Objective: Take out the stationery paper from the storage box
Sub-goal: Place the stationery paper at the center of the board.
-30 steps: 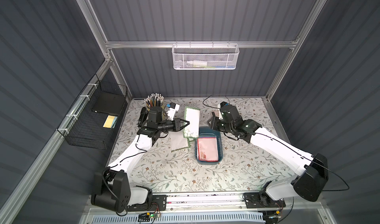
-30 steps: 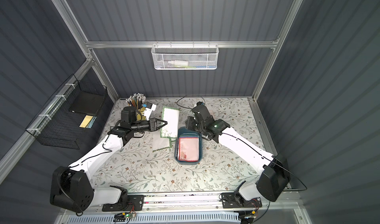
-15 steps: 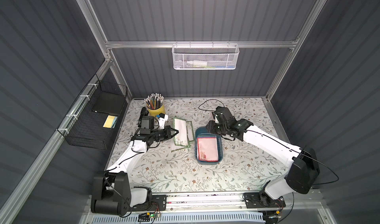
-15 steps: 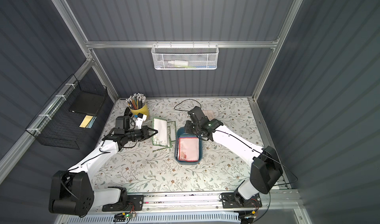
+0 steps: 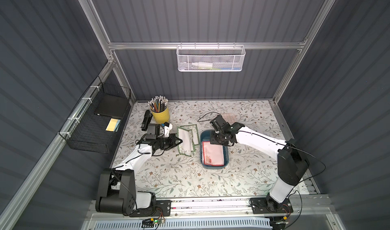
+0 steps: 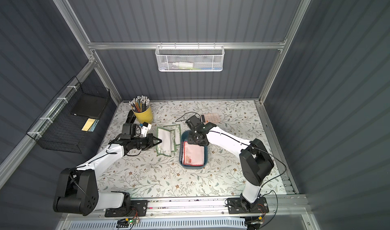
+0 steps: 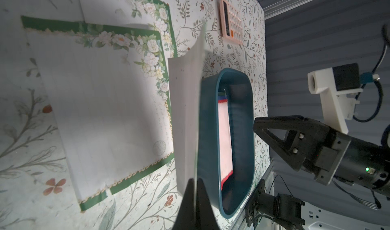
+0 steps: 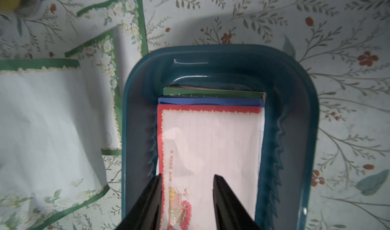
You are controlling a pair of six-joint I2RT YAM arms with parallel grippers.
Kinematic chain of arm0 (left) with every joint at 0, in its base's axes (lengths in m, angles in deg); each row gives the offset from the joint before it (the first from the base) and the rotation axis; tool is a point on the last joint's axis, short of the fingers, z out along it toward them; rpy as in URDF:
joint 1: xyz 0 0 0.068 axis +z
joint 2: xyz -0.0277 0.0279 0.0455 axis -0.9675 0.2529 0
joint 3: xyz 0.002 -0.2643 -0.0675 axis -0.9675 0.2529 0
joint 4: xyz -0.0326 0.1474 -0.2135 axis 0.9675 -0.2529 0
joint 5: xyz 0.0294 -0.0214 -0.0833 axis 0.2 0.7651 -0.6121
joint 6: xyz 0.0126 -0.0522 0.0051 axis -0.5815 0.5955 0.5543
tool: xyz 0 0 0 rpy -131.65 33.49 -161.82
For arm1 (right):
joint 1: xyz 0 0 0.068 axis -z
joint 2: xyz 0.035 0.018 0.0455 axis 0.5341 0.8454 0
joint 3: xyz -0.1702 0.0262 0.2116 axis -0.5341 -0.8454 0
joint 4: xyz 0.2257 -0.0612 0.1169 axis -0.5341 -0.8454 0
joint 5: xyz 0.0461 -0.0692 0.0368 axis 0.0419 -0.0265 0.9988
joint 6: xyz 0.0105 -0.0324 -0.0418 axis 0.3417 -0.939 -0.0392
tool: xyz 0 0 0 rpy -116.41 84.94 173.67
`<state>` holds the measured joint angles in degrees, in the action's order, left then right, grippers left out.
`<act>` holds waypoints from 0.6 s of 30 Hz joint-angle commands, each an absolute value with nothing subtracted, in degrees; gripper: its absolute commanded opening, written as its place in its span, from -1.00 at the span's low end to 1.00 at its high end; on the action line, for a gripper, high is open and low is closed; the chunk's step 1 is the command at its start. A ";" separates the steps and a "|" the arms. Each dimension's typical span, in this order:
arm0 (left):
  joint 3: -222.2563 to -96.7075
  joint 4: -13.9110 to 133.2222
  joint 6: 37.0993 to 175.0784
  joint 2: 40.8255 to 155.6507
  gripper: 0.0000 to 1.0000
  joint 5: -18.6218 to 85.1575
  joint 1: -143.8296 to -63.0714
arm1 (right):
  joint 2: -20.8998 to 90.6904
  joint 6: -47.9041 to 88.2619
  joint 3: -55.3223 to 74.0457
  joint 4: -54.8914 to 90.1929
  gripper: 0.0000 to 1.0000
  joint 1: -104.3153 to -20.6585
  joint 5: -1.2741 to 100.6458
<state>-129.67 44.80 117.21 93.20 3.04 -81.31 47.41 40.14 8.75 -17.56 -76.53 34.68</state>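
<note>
- The storage box point(image 5: 201, 152) sits on the table point(image 5: 168, 176), its long axis running front to back.
- The stationery paper point(image 8: 209, 146) lies stacked lengthwise inside it.
- The left gripper point(image 7: 195, 199) pinches one sheet point(image 7: 185, 112) beside the box.
- The right gripper point(image 8: 187, 197) hangs over the stack, jaws apart.

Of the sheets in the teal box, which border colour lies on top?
The red-bordered sheet lies on top in the storage box; only the edges of a blue-edged sheet and a green-edged sheet show beneath it.
</note>
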 commanded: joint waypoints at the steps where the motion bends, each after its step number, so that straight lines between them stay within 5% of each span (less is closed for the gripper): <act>1: -128.48 42.70 117.71 94.12 -0.88 3.35 -81.50 | 49.13 41.24 10.59 -21.32 -0.11 -76.92 31.30; 6: -127.81 41.39 117.05 95.35 -0.86 4.86 -81.55 | 50.35 42.78 9.96 -21.37 -0.10 -77.12 29.08; 10: -127.82 39.52 116.22 97.20 -0.65 7.61 -81.50 | 51.37 42.78 9.34 -20.30 -0.03 -77.15 30.46; 16: -128.19 37.60 115.87 98.14 0.15 11.02 -81.50 | 53.94 43.20 9.16 -20.93 0.02 -77.12 31.11; 18: -128.69 36.33 115.51 98.35 0.26 12.57 -81.50 | 54.65 43.39 9.16 -21.11 0.03 -77.11 31.04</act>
<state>-128.35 39.57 116.66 97.83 9.31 -81.31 53.47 42.43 9.14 -19.81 -76.86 31.42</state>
